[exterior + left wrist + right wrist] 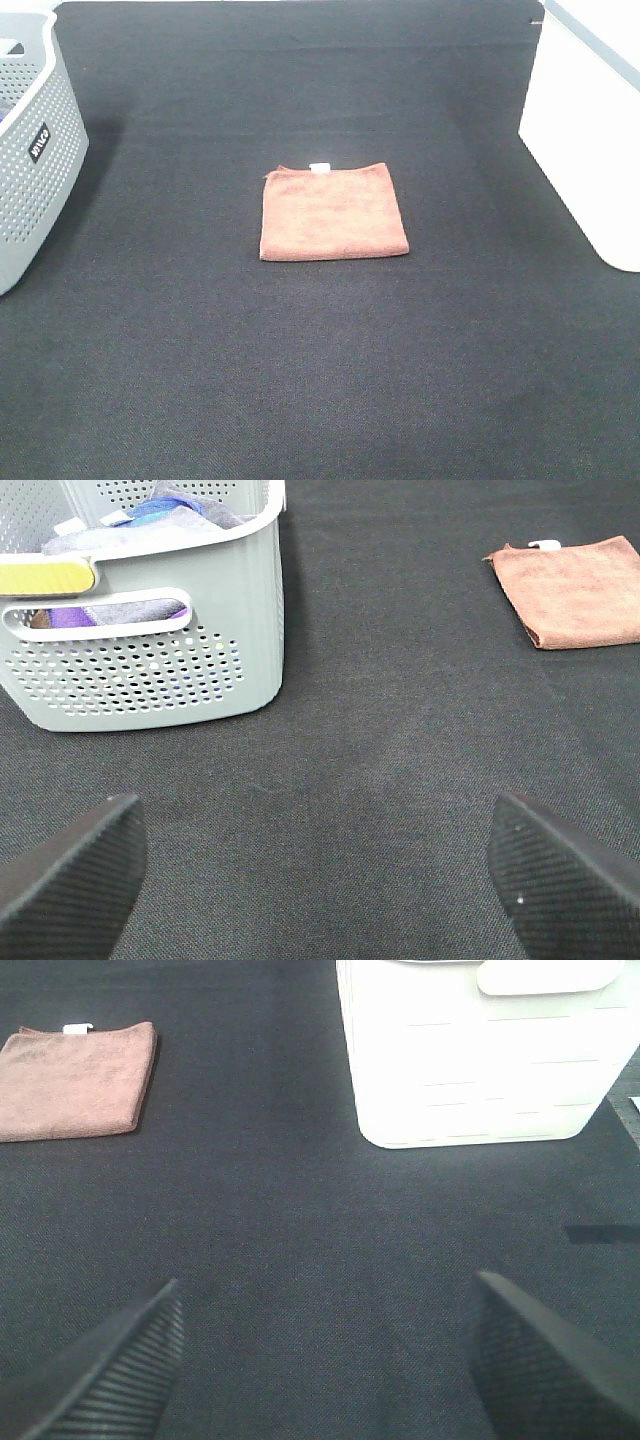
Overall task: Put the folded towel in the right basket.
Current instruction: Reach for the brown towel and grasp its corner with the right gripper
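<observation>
while two baskets [35, 170] [590, 130] stand, one towel [333, 212] lies between.

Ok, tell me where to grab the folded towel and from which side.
Pinch the folded towel at its right edge, the one facing the white basket, coming from above with the open right end effector. It lies flat, so only a top-down pinch that gathers every layer at that edge seems workable.

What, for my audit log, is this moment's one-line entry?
towel: folded, on mat, ungrasped | left gripper: open | right gripper: open | right basket: apart from towel
</observation>
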Robot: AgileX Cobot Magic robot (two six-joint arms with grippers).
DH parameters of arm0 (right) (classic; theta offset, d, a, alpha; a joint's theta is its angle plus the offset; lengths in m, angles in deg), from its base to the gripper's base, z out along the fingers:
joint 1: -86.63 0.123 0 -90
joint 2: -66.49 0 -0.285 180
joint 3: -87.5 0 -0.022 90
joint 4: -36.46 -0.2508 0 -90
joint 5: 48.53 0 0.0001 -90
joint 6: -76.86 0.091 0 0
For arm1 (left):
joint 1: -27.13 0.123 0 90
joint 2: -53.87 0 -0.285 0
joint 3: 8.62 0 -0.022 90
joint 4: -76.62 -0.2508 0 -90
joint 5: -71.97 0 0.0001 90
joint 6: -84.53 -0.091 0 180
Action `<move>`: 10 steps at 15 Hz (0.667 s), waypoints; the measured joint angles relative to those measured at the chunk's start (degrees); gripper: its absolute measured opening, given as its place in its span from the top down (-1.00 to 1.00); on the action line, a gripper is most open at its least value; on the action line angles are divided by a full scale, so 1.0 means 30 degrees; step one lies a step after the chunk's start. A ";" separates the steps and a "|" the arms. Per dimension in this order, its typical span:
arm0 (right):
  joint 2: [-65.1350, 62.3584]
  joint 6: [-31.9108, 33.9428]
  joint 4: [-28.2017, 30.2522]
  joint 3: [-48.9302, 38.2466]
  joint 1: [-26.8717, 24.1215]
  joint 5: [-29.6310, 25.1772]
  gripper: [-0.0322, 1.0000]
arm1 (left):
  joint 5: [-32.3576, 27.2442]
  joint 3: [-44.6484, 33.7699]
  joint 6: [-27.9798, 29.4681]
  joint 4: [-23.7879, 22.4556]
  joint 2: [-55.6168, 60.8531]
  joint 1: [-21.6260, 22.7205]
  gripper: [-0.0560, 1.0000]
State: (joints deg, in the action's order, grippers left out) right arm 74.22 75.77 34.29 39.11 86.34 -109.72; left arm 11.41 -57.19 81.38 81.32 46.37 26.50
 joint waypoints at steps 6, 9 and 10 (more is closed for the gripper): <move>0.0000 0.0000 0.0000 0.0000 0.0000 0.0000 -0.48 | 0.0000 0.0000 0.0000 0.0000 0.0000 0.0000 -0.77; 0.0000 0.0000 0.0000 0.0000 0.0000 0.0000 -0.48 | 0.0000 0.0000 0.0000 0.0000 0.0000 0.0000 -0.77; 0.0000 0.0000 0.0000 0.0000 0.0000 0.0000 -0.48 | 0.0000 0.0000 0.0000 0.0000 0.0000 0.0000 -0.77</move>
State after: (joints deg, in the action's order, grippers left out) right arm 74.22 75.77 34.29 39.11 86.34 -109.72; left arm 11.41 -57.19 81.38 81.32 46.37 26.50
